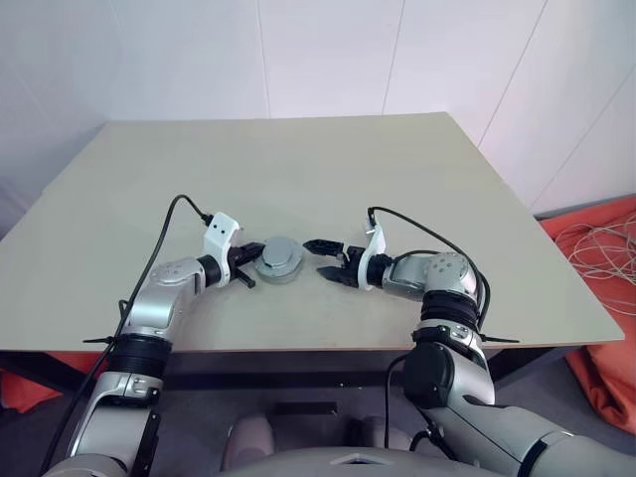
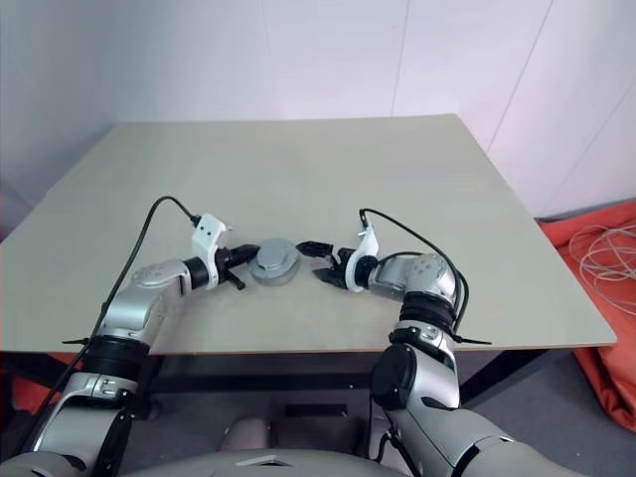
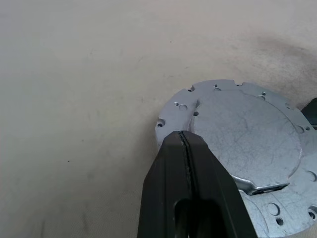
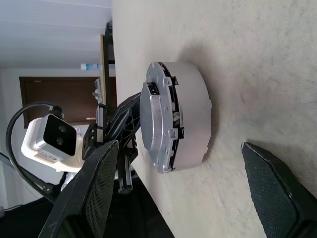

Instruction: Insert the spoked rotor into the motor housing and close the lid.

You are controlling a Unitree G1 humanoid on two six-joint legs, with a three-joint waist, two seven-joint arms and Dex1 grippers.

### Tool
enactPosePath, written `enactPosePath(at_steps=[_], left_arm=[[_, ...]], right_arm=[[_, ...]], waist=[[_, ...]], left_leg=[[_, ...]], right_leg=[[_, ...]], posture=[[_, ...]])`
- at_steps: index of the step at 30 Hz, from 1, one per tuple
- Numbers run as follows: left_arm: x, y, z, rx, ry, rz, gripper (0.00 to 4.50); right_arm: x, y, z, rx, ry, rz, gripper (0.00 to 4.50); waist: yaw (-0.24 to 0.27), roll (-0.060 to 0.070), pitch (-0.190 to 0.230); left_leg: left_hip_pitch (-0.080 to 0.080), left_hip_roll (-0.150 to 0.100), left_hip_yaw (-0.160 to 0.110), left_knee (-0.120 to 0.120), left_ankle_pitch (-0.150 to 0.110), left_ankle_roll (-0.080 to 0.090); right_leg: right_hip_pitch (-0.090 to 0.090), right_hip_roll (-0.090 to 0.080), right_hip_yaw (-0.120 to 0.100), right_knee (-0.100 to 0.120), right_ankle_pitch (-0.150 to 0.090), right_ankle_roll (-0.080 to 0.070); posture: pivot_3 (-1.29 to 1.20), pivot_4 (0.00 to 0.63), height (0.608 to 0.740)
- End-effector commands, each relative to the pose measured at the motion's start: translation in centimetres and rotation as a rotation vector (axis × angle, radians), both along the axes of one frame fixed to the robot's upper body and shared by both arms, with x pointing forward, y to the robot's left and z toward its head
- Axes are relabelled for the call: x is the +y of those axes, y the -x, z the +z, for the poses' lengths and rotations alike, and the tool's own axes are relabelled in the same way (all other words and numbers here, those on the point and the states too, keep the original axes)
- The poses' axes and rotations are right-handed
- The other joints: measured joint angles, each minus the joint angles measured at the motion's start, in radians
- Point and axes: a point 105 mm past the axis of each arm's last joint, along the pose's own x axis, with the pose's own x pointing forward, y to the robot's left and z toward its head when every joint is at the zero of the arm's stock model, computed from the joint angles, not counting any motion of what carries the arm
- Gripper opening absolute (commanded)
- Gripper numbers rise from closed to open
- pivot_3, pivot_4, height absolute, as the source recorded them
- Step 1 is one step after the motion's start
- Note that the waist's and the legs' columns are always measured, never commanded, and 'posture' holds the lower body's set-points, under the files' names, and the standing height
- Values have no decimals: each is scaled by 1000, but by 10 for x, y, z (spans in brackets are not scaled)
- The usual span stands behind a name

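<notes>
The motor housing (image 4: 195,116) is a round grey body standing on the table, near the front middle. The lid (image 1: 279,256) lies flat on top of it, a silver-grey disc with small holes (image 3: 247,134). The spoked rotor is hidden. My left gripper (image 1: 250,262) is shut with nothing between its fingers, and its tip (image 3: 181,137) sits at the lid's left rim. My right gripper (image 1: 322,260) stands open just to the right of the housing, pointing at it, with a finger (image 4: 94,198) on either side of the line to it and a small gap to the housing.
The beige table (image 1: 298,169) has free surface behind and to both sides of the housing. Its front edge runs close under both arms. On the floor to the right lie an orange cloth (image 1: 606,298) and a coil of pale cable (image 1: 596,243).
</notes>
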Motion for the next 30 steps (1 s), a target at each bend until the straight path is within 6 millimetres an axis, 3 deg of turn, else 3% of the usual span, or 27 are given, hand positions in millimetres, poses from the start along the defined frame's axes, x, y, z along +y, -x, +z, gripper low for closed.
enactPosePath(at_steps=[1,17,27,30], left_arm=[[-4,4,-7,35,-10,-20,0],[-5,1,-4,25,-6,-14,0],[-5,1,-3,23,7,-12,0],[-5,-1,1,21,55,8,0]], right_arm=[[36,2,11,-15,-46,76,4480],[56,3,21,-34,-76,139,4480],[55,3,23,-34,-98,130,1259],[53,1,24,-38,-103,120,1109]], waist=[[0,0,0],[5,0,0],[7,0,-1],[7,0,-1]], left_leg=[[1,0,0,-1,0,0],[-1,-2,1,-14,2,-2],[-15,-2,1,-15,2,-4],[-15,-2,1,-14,3,-4]], right_leg=[[1,0,0,-1,0,0],[-2,0,0,-5,0,0],[-12,0,0,-2,0,0],[-13,0,0,-1,0,0]], posture=[[0,0,740],[0,0,740],[0,0,740],[0,0,740]])
